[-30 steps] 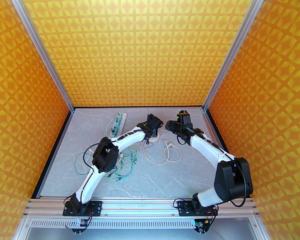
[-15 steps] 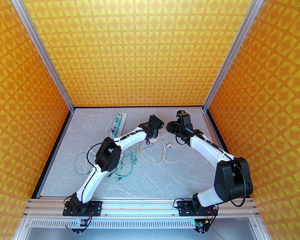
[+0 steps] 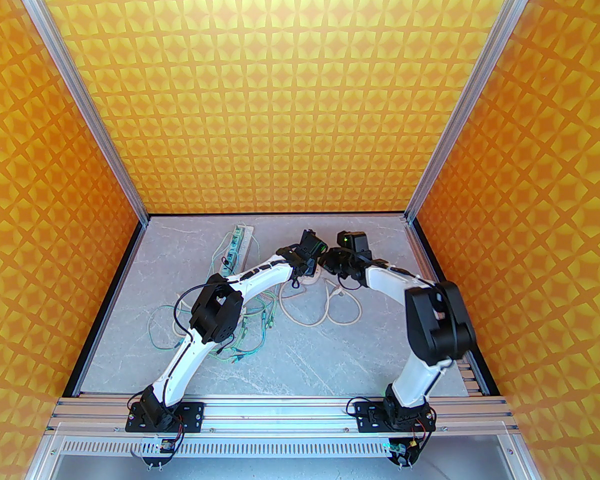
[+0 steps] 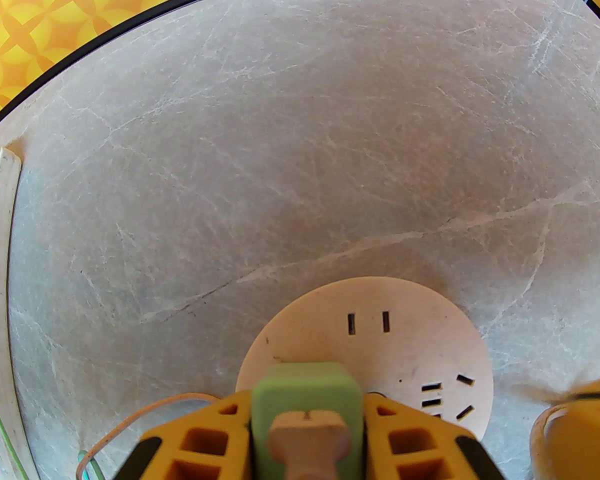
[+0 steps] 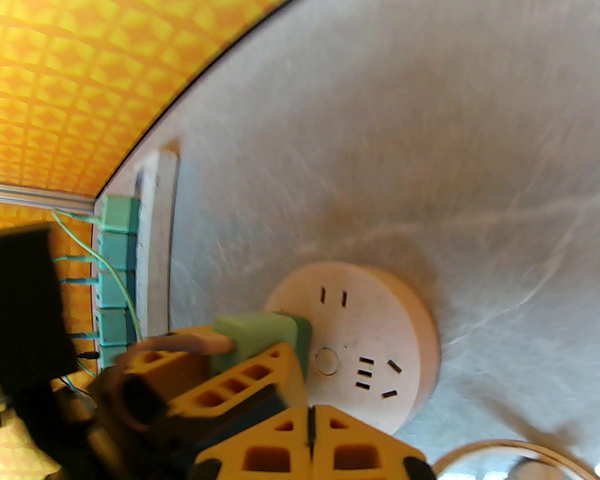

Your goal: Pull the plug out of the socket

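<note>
- Two arms are bolted at the near edge of the worktop (image 3: 330, 363), and both are bent inward so that the two grippers are brought together near the middle.
- One tangle of green wires (image 3: 250, 328) is spread under the left arm. One cream cable (image 3: 330, 313) is laid in loops between the arms, nearer than the socket.
- One green plug (image 4: 305, 393) is clamped in the left gripper (image 4: 307, 408), with a yellow finger pressed on each side. A cream cord stub is seen leaving the back of the plug.
- The plug is set against the left part of the face of the one round socket (image 4: 405, 338). It appears to be seated there, though blur in the right wrist view leaves the contact uncertain.
- The right gripper (image 5: 310, 418) is closed on nothing, its two fingers pressed flat together. It is held just beside the near rim of the socket and close to the left gripper.
- Two groups of free slots are left uncovered on the socket face, beyond and to the right of the plug.
- One power strip (image 3: 235, 248) is laid to the left, well apart from the socket, with several teal plugs (image 5: 112, 288) in a row.
- Beyond the socket, bare worktop is left up to the black-edged far border at the patterned orange wall (image 3: 280, 118). Bare room is also left to the right.
</note>
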Robot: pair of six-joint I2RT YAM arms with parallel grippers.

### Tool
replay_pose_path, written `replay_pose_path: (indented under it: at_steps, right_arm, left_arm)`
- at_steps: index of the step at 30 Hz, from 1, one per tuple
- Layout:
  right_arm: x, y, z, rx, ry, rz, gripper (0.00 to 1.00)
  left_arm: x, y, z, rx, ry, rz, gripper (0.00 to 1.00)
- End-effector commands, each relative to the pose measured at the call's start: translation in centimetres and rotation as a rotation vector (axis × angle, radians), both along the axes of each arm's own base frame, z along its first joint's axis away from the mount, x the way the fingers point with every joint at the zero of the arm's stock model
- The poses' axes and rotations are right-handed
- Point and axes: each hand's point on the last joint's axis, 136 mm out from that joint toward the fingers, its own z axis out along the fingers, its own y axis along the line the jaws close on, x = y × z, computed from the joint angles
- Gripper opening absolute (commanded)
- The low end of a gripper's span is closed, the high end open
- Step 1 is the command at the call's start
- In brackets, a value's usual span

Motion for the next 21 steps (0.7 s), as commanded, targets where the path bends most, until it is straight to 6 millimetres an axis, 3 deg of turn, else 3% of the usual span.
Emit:
replay_pose_path:
  at_steps: [1, 12, 21]
  right_arm:
    - [1.4, 1.5, 1.0, 0.115, -0.012, 0.024, 0.0]
    - [1.3, 2.4, -3.1, 0.174, 0.111, 0.033, 0.0]
    - [-0.7, 0.5, -7.7, 0.025, 0.261, 0.012, 0.0]
  left_arm:
    - [-0.2, -0.1, 0.5, -0.005, 0.002, -0.03, 0.24]
    - [0.0, 0.2, 0.6, -0.026, 0.013, -0.028, 0.23]
    - [0.0, 0.5, 1.3, -0.068, 0.024, -0.025, 0.22]
